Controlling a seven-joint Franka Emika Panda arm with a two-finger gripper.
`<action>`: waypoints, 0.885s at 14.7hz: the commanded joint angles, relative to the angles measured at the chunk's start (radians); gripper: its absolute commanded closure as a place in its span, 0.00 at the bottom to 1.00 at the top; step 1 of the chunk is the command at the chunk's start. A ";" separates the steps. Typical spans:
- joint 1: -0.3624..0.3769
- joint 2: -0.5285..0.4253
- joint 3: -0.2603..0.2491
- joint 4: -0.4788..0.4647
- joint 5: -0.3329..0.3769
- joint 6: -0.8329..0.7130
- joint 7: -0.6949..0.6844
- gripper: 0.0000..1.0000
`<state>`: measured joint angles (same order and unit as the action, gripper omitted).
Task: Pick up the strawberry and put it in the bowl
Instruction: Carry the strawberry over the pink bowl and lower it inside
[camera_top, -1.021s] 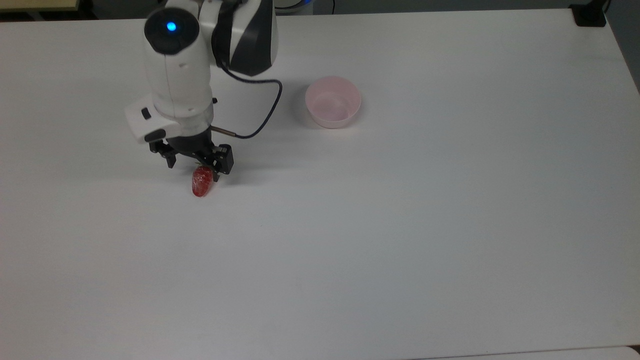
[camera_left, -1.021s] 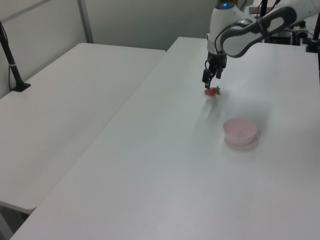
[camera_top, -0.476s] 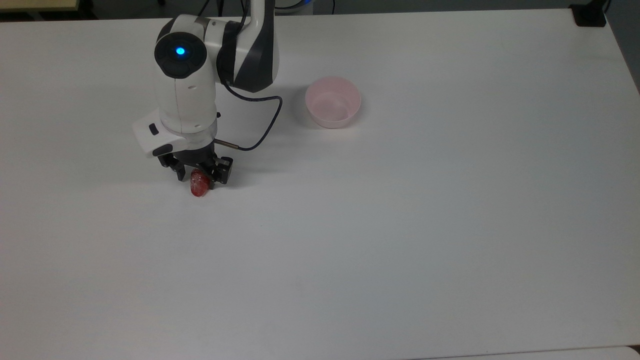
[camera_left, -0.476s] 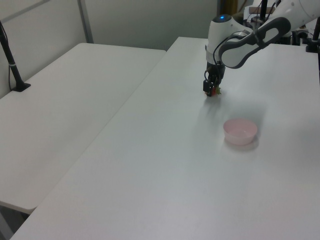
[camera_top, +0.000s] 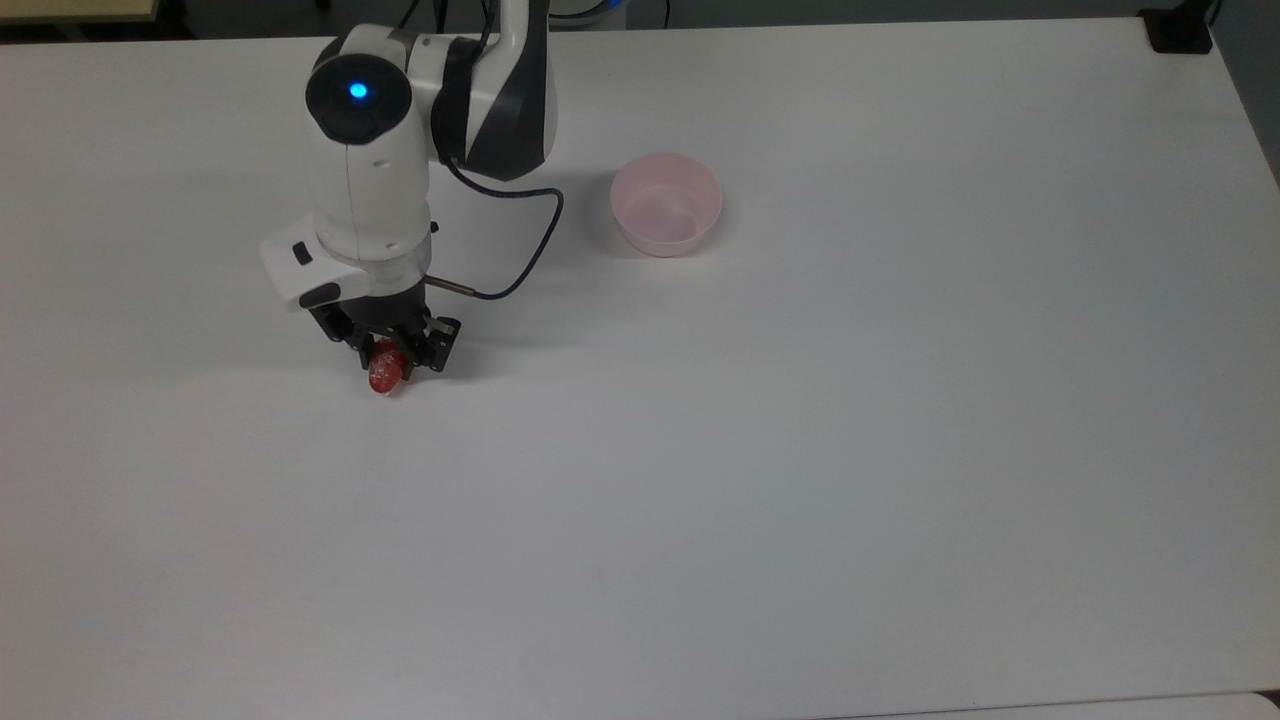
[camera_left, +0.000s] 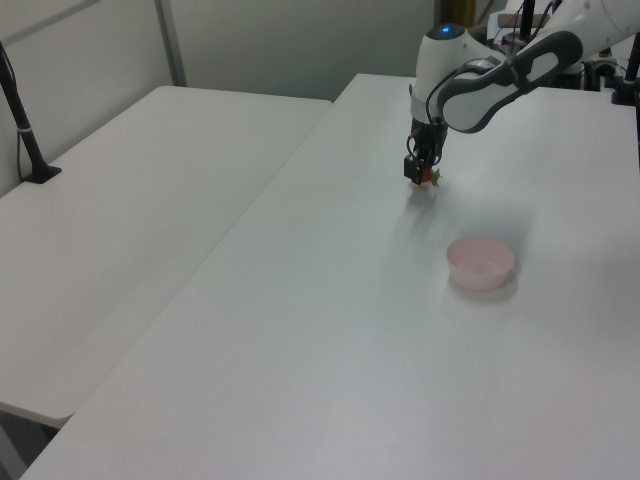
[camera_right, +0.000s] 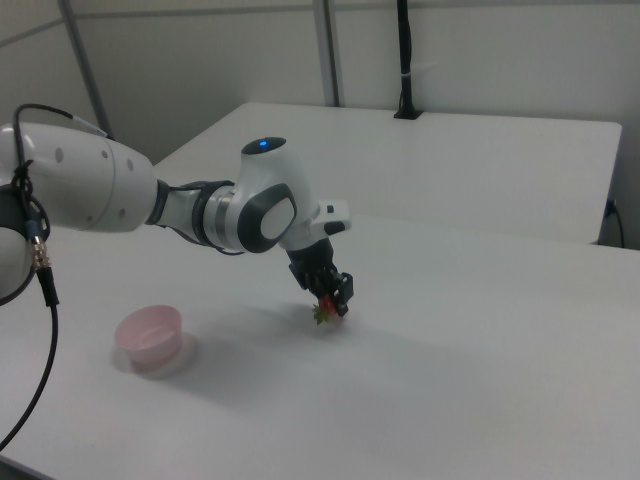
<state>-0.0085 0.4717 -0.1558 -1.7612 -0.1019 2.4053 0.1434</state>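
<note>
The red strawberry (camera_top: 383, 376) sits between the black fingers of my gripper (camera_top: 386, 362), which is shut on it. In the right view the strawberry (camera_right: 326, 306) hangs with its green leaves pointing down, just above the white table (camera_top: 800, 450). In the left view the gripper (camera_left: 424, 174) holds the strawberry (camera_left: 428, 178) close over the table. The pale pink bowl (camera_top: 666, 204) stands upright and holds nothing, well off to the top view's right of the gripper. It is the bowl (camera_left: 481, 262) nearer the camera in the left view, and the bowl (camera_right: 150, 336) at the right view's left.
A dark cable (camera_top: 530, 250) loops from the wrist toward the bowl. A black mount (camera_top: 1180, 30) sits at the table's far right corner in the top view. A second white table (camera_left: 120, 200) with a black pole (camera_left: 20, 120) adjoins on the left view's left.
The gripper came down around the strawberry and its fingers closed on it. The strawberry has since shifted slightly to the top view's left with the gripper and appears raised a little.
</note>
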 joint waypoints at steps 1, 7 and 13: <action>0.022 -0.146 -0.004 -0.047 0.025 -0.078 -0.033 0.77; 0.243 -0.418 -0.041 -0.184 0.130 -0.372 -0.133 0.75; 0.406 -0.354 -0.041 -0.233 0.128 -0.377 -0.090 0.71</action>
<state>0.3396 0.0807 -0.1667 -1.9674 0.0096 2.0074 0.0558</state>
